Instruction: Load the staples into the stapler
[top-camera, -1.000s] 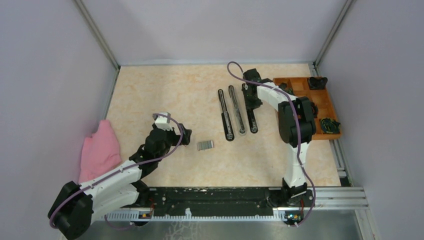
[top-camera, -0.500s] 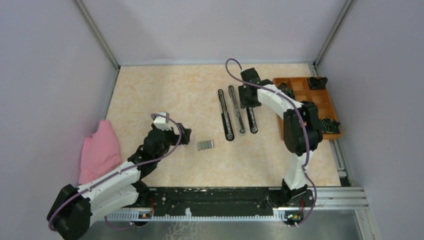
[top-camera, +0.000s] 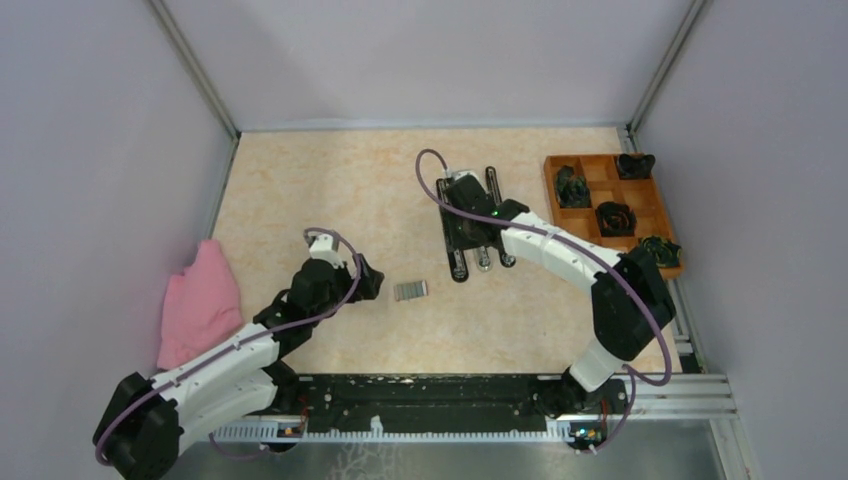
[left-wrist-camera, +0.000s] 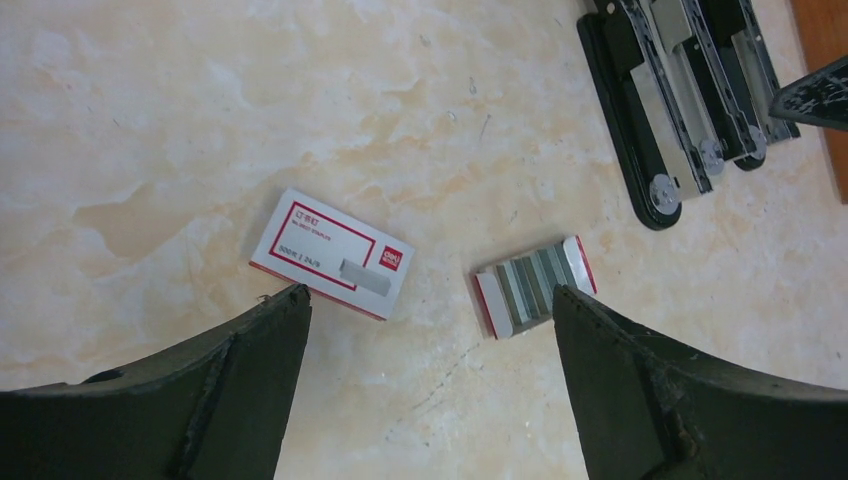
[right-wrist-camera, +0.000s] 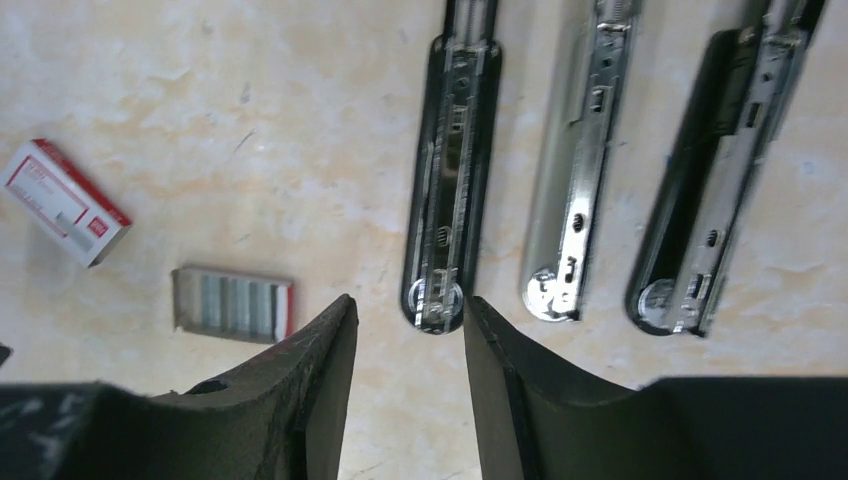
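Note:
Three staplers lie unfolded on the table as long bars: a black one, a silver one and another black one. The staples are a small grey ridged block left of the staplers' near ends, also visible in the right wrist view. My left gripper hangs open just left of the staples, holding nothing. My right gripper hovers over the staplers, open with a narrow gap, its tips framing the near end of the left black bar.
A small red-and-white box lies left of the staples, under my left gripper. An orange compartment tray with black clips stands at the right edge. A pink cloth lies at the left wall.
The right arm swung left from the staplers' far right end to above their left bar, and its jaws opened. The left gripper barely shifted.

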